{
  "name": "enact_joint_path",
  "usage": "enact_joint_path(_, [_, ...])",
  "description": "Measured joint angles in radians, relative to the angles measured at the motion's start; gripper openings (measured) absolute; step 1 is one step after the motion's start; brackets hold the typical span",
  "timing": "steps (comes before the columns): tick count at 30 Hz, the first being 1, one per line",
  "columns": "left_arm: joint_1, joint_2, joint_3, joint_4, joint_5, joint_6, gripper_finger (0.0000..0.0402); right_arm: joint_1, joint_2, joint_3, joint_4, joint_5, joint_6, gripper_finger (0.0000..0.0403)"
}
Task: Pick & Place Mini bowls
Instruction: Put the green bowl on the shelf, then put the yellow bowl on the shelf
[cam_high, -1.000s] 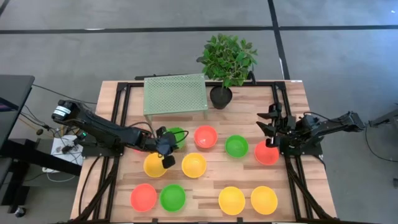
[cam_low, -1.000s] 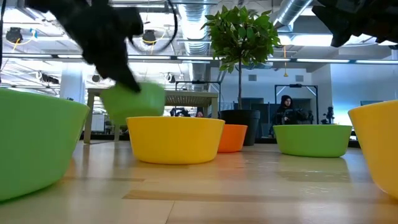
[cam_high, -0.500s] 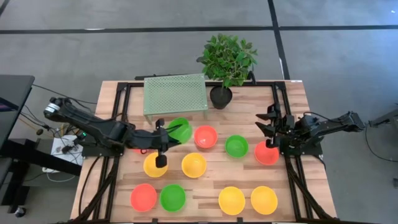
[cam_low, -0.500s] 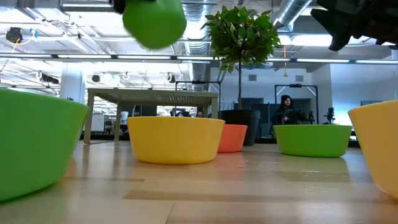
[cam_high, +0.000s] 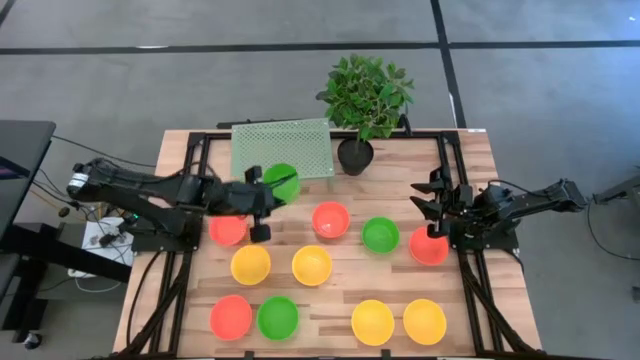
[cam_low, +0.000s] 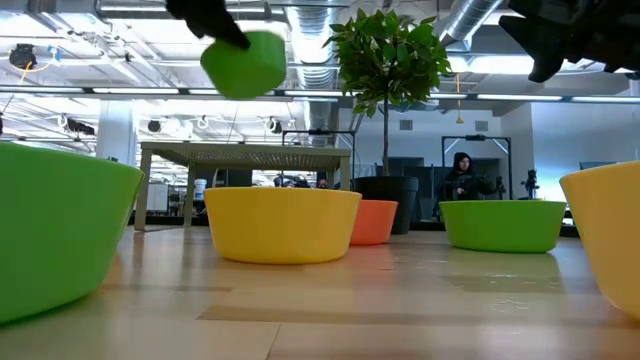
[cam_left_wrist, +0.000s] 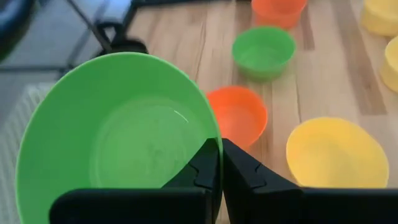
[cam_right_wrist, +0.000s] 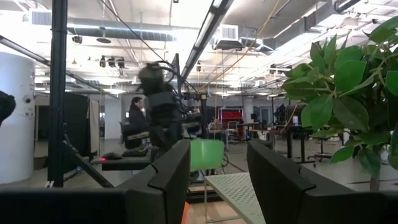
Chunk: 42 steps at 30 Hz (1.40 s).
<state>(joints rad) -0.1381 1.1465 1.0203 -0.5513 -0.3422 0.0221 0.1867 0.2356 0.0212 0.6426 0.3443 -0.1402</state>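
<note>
My left gripper (cam_high: 264, 196) is shut on a green mini bowl (cam_high: 282, 182), which hangs in the air by the near edge of the green mesh stand (cam_high: 283, 148); the low view shows that bowl (cam_low: 243, 63) high above the table. Several other mini bowls in red-orange, green and yellow rest on their bases on the wooden table (cam_high: 340, 290), among them a red one (cam_high: 228, 229) under my left arm. At the table's right side my right gripper (cam_high: 433, 196) is raised, open and empty (cam_right_wrist: 217, 152). My left gripper pinches the green bowl's rim (cam_left_wrist: 210, 138) on the side nearest the arm, one finger (cam_left_wrist: 199, 171) inside the bowl and the other outside. The fingers come from the table's left, slanting down. The bowl is lifted clear, slightly tilted, its opening upward.
A potted plant (cam_high: 356, 152) stands at the far edge beside the mesh stand. Black frame rails (cam_high: 196, 160) run along the table's left and right sides. A red bowl (cam_high: 428, 245) sits just below my right gripper. Bare wood lies between the bowl rows.
My left gripper has risen and gone toward the far edge, rolling its wrist, and has carried the green bowl from just above the table to high over it near the mesh stand. The red bowl under the arm has come into view.
</note>
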Motion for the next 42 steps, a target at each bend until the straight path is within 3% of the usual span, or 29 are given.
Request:
enact_joint_path(3, [0.094, 0.000, 0.000, -0.011, 0.106, 0.002, 0.0010, 0.000, 0.000, 0.000, 0.000, 0.000, -0.038, 0.0154])
enact_joint_path(11, [0.378, 0.000, -0.001, -0.185, 0.091, 0.066, 0.0009, 0.000, 0.000, 0.000, 0.001, 0.001, -0.080, 0.0154])
enact_joint_path(20, [0.593, 0.013, -0.008, -0.185, 0.164, 0.073, 0.0014, 0.000, 0.000, 0.000, 0.001, 0.001, -0.079, 0.0154])
enact_joint_path(28, [0.634, 0.081, -0.008, -0.185, 0.167, 0.074, 0.0022, 0.000, 0.001, 0.000, -0.012, 0.000, -0.054, 0.0154])
enact_joint_path(35, [0.634, 0.124, -0.008, -0.185, 0.155, 0.075, 0.0063, 0.000, 0.009, 0.000, -0.015, -0.002, 0.023, 0.0154])
enact_joint_path(42, [0.586, 0.034, 0.030, -0.184, 0.148, 0.080, 0.0123, 0.001, 0.177, 0.067, -0.087, -0.008, 0.136, 0.0154])
